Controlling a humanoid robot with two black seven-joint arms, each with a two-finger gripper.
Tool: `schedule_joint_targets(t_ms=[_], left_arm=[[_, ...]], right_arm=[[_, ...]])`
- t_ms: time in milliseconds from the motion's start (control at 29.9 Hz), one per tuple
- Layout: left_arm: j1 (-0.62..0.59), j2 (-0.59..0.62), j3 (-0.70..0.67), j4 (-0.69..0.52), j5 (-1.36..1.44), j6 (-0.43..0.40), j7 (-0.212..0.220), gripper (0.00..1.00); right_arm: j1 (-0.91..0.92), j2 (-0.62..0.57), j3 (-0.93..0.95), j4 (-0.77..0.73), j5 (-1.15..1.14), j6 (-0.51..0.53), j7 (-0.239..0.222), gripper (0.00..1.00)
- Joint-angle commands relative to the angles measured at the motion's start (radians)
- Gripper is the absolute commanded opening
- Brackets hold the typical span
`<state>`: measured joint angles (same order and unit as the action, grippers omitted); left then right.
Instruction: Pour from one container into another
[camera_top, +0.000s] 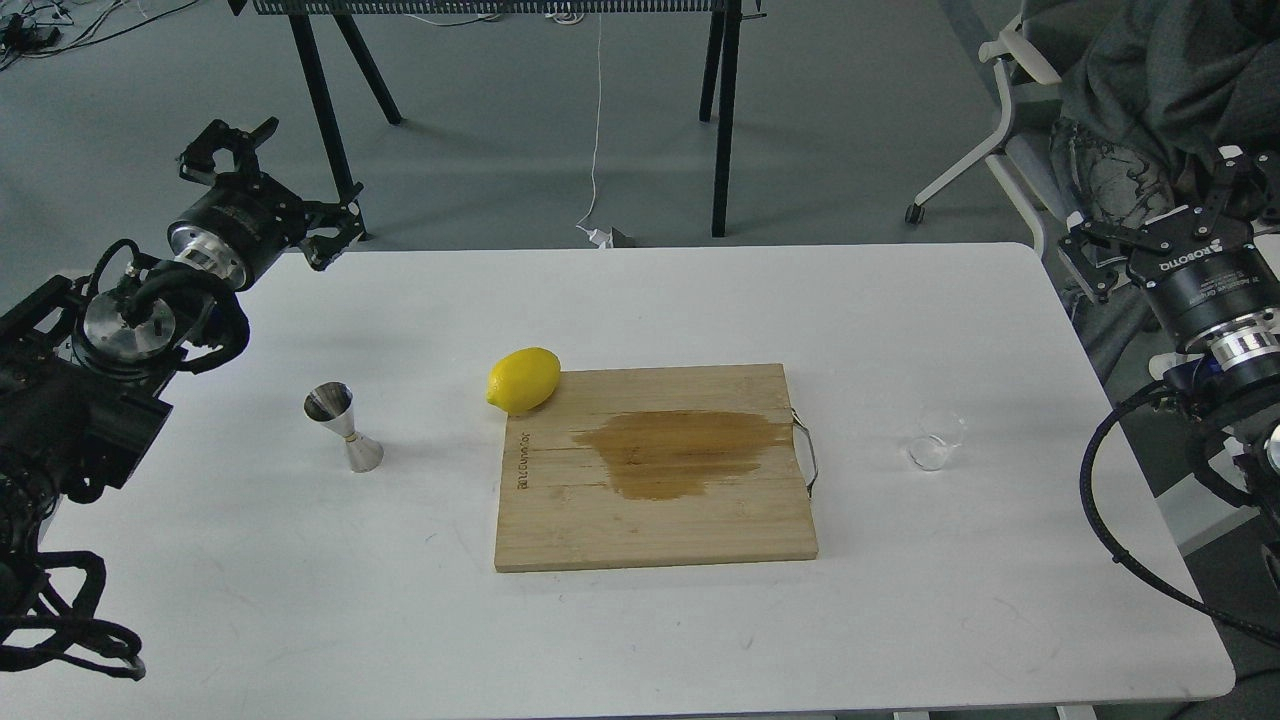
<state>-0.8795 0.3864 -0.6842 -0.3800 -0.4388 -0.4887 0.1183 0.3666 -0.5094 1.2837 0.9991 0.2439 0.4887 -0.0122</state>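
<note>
Head view: nothing is poured yet, and both arms wait at the sides.

The tiny clear cup (936, 446) sits on the white tabletop (640, 640) at the right, near the right edge and just past the metal handle of the wooden board (560, 540). It is so see-through that what is inside cannot be told. The shiny steel jigger (345, 427) stands upright far off at the left, beyond the lemon (523, 380). The left tool (262, 182) is spread wide and holds nothing. The right tool (1150, 240) also looks spread and empty, maybe, as it is partly cut off. Picking up the cup, carrying it across and tipping it are all left. A wet brown patch (680, 452) marks the board. There is plenty of open room around both things.
</note>
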Motion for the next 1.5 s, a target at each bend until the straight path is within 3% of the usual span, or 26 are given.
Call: schedule_joint_targets(t_ms=[0,468,736,970,1204,1471], left_arm=[[-0.001,0.0,0.0,0.0,0.0,0.0,0.0,1.0],[-0.035,-0.006,-0.026,0.055,-0.008,0.0,0.011,1.0],[-0.033,-0.014,-0.092,0.053,-0.029,0.0,-0.037,1.0],[-0.035,-0.018,-0.146,0.052,-0.034,0.0,-0.045,1.0],[-0.021,0.0,-0.144,0.052,-0.034,0.0,-0.045,1.0],[0.003,0.101,-0.124,0.053,0.005,0.0,-0.04,1.0]], right_arm=[[0.0,0.0,-0.001,0.0,0.0,0.0,0.0,1.0],[-0.002,-0.001,-0.001,0.001,0.0,0.0,0.0,1.0],[-0.002,0.0,-0.001,0.001,0.0,0.0,0.001,1.0],[-0.005,0.002,-0.007,0.0,0.0,0.0,0.001,1.0],[-0.005,0.014,-0.009,0.003,0.0,0.0,0.001,1.0],[-0.011,0.014,-0.01,0.003,0.0,0.0,0.003,1.0]])
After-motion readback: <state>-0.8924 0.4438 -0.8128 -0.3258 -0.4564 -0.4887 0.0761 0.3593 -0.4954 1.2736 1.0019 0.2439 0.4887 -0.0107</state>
